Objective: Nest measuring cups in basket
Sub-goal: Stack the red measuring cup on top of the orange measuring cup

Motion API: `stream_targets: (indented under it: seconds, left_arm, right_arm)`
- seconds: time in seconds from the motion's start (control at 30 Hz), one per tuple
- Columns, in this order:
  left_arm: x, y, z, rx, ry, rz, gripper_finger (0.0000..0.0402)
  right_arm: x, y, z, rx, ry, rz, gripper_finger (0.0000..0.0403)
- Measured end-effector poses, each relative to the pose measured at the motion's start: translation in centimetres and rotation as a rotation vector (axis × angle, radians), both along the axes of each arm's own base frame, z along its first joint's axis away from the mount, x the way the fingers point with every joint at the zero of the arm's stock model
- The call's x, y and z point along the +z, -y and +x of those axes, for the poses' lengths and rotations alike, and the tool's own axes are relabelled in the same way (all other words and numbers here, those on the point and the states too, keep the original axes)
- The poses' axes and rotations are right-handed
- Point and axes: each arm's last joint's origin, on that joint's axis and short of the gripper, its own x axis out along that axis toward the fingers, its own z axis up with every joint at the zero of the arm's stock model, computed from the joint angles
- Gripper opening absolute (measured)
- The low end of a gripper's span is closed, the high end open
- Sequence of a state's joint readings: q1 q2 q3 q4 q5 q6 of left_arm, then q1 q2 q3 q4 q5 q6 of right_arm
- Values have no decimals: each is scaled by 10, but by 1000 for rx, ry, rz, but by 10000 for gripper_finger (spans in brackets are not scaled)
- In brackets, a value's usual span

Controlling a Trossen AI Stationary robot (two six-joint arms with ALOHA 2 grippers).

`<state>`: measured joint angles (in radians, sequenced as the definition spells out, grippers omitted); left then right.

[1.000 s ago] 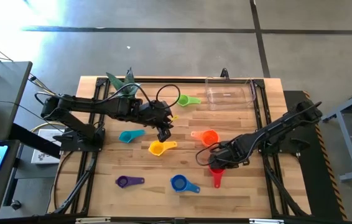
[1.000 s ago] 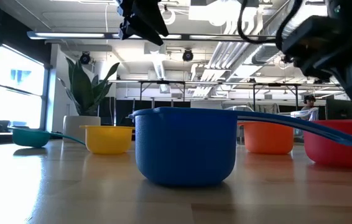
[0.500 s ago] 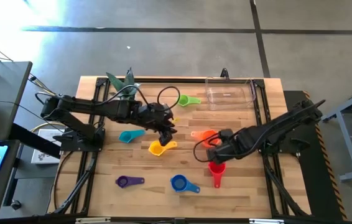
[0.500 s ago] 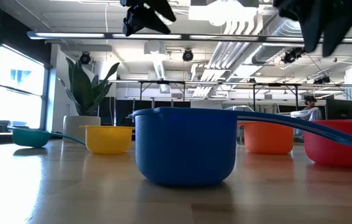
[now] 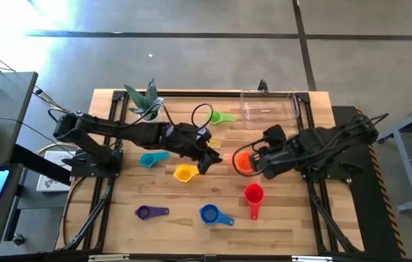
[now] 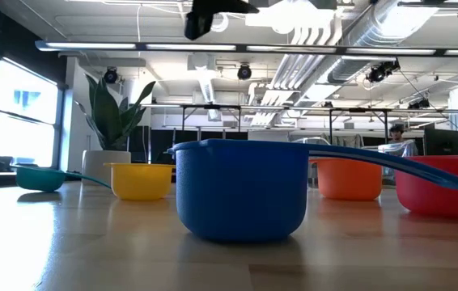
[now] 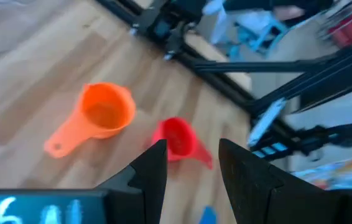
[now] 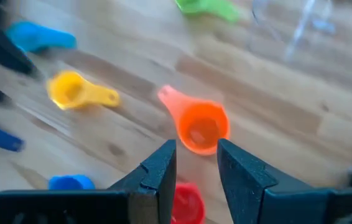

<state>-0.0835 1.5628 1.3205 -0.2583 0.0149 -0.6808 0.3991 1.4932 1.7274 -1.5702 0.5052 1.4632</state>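
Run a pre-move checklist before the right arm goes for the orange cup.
1. Right gripper empty, jaws apart: ok.
2. Orange measuring cup upright on the table, ahead of those jaws: ok.
3. Red measuring cup clear of the orange one: ok.
4. Left gripper open, holding nothing, but close beside the orange cup: not ok.
5. Clear basket empty at the back edge: ok.
6. Jaws centred on the cup: cannot tell.

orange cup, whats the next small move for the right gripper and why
Probably move the right gripper away from the orange cup, back toward the clear basket, without closing. Its fingers stand apart and empty, the cup lies on the wood right ahead of them, and the basket holds no cups yet. The left gripper hovers close by on the cup's other side, so go slowly.
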Motion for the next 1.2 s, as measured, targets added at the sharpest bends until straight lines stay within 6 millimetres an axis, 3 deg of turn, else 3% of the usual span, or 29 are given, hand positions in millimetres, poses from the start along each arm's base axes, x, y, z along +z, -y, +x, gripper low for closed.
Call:
stream_targets:
  seconds: [0.23, 0.5, 0.83, 1.07, 1.2]
  left_arm:
    - [-10, 0, 19, 33, 60, -86, 133]
    - [-34, 2, 33, 66, -7, -140, 133]
    - [-27, 10, 61, 40, -14, -129, 133]
    - [-40, 14, 84, 51, -68, -104, 133]
    - [-59, 24, 97, 34, -112, -89, 133]
  right_arm:
    - [39, 19, -3, 143, 62, -124, 108]
    - [71, 39, -9, 191, 110, -271, 108]
    - [76, 59, -8, 233, 49, -319, 108]
    - [75, 66, -7, 239, 23, -334, 108]
    - [75, 66, -7, 240, 22, -334, 108]
